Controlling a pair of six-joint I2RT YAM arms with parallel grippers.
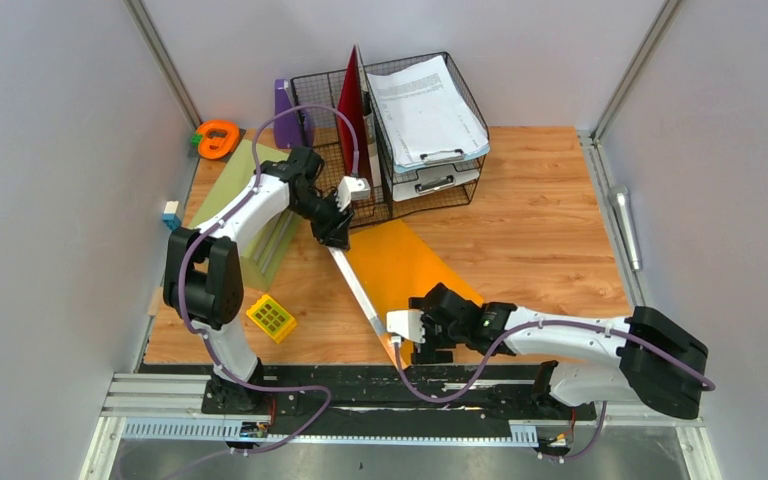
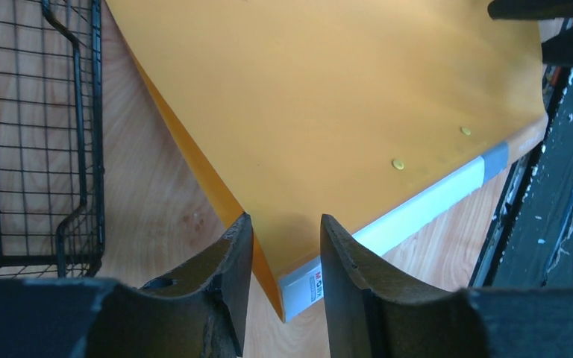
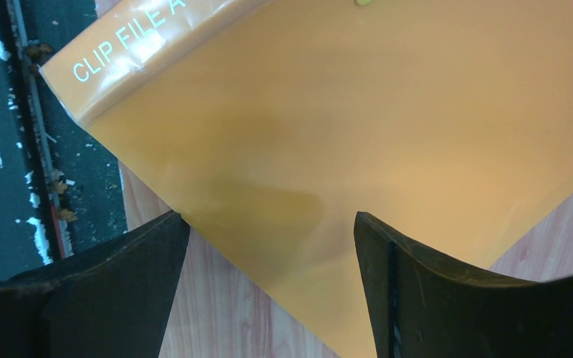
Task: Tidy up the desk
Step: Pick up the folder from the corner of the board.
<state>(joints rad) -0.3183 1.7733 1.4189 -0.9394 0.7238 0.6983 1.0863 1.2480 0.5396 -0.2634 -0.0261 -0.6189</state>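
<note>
From above, the desk [image 1: 540, 220] lay beneath both sets of fingers, its wood running out beyond them to the grey walls. An orange clip file [image 1: 410, 270] stretched between the two grippers. The left gripper [image 1: 338, 232] sat at the file's far corner, with a wire tray rack [image 1: 430, 120] just beyond its fingertips. The right gripper [image 1: 407, 340] sat at the near corner, beside the black rail [image 1: 480, 375].

In the left wrist view, the left fingers [image 2: 227, 261] stood narrowly parted, and the file's white-spined corner filled the gap between them. Whether they clenched it or merely rested over it could not be told. Bare desk wood showed outside the left-hand finger, with the wire rack farther out on that side.

In the right wrist view, the right fingers [image 3: 142, 268] were spread wide and released. The file's edge ran across the gap, its "CLIP FILE" lettering ahead of the fingertips. Desk wood showed between the fingers, nearer the camera than the file's edge.
</note>
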